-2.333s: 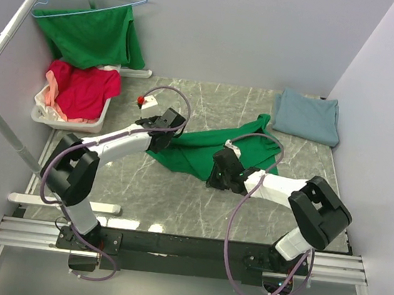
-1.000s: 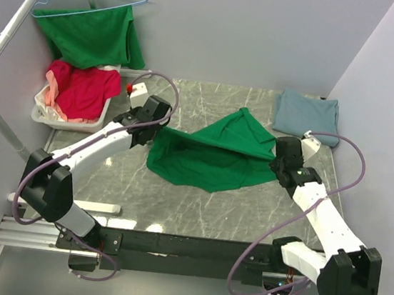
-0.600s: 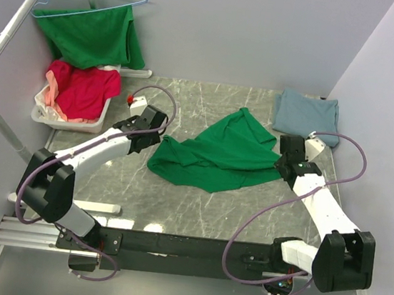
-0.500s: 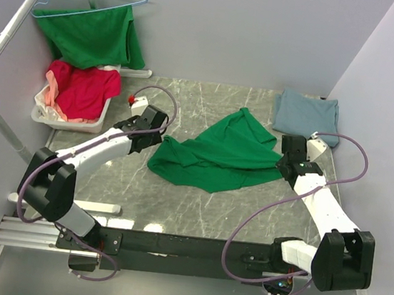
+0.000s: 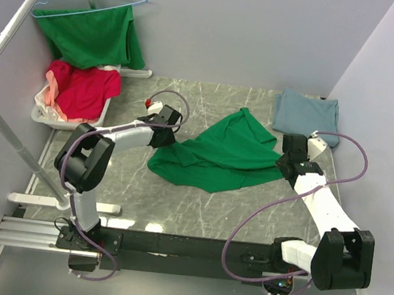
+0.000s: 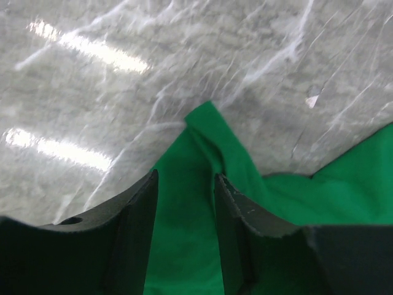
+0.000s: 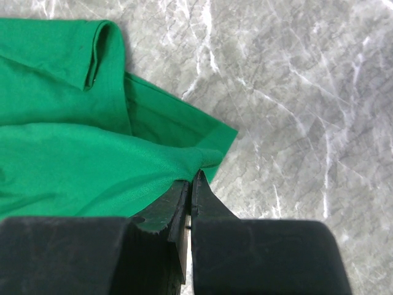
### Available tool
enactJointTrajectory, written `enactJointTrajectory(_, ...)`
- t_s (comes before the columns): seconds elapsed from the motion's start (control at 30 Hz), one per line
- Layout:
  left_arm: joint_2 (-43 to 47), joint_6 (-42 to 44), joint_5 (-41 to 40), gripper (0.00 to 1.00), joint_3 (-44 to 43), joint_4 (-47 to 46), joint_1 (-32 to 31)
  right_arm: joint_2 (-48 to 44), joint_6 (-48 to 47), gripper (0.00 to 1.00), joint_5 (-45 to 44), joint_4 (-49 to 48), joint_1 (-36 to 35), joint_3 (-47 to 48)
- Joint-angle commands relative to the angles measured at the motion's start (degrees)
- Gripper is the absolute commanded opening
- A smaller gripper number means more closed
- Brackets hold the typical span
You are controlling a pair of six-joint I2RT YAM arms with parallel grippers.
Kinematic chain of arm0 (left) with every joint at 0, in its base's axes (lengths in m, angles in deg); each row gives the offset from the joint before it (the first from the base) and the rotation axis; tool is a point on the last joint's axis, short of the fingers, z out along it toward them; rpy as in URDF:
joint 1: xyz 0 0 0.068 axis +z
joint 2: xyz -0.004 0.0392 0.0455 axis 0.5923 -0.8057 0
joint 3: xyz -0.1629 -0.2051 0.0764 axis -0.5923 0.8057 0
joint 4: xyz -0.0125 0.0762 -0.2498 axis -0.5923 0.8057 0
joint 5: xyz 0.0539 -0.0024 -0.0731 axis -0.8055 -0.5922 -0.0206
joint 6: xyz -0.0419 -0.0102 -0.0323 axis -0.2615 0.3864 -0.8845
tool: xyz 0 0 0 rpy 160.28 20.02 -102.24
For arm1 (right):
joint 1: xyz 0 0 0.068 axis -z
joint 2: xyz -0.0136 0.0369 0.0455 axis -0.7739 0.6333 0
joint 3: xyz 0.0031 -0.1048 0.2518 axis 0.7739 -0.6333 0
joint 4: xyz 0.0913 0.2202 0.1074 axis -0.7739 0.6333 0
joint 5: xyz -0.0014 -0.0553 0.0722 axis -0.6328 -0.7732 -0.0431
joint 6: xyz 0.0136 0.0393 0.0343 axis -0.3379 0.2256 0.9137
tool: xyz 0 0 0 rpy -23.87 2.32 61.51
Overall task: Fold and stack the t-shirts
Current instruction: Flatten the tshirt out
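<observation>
Now released on one side: bright green short-sleeved cloth t-shirt (image 5: 217, 157)

A second ago this tee was stretched between the two arms. It has since dropped and lies slack on the grey marbled table top (image 5: 196, 212), mid-table. It is spread roughly left to right but rumpled, with a peak of cloth pointing toward the far side.

Left gripper (image 5: 171, 139): the jaws have parted. The wrist view (image 6: 184, 178) shows a clear gap, with the tee's corner (image 6: 206, 138) lying on the marble under and just beyond the fingertips, not pinched.

Right gripper (image 5: 284, 160): the jaws are clamped tight on the tee's right edge, beside a hemmed corner (image 7: 191, 178).

Dusty blue-grey folded t-shirt (image 5: 307, 116): at the far right of the table, near the right gripper, apart from the green tee.

Judgement: the lay-down is done on the left only. The cloth is not flat, so folding looks premature. It probably needs smoothing or a fresh grip first.
</observation>
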Motion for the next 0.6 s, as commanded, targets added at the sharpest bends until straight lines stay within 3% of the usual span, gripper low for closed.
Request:
enactJointTrajectory(0.0,-1.6,-2.2,-0.5,0.48,-4.1,-2.7,0.7,1.1,-0.6,0.00,0.2,-2.6,0.5,0.2)
enactJointTrajectory(0.57,-7.2,-4.6,1.8,0.51,-8.7,-0.2,2.7,2.0,-1.4,0.00,1.2,-3.0,1.0,0.1)
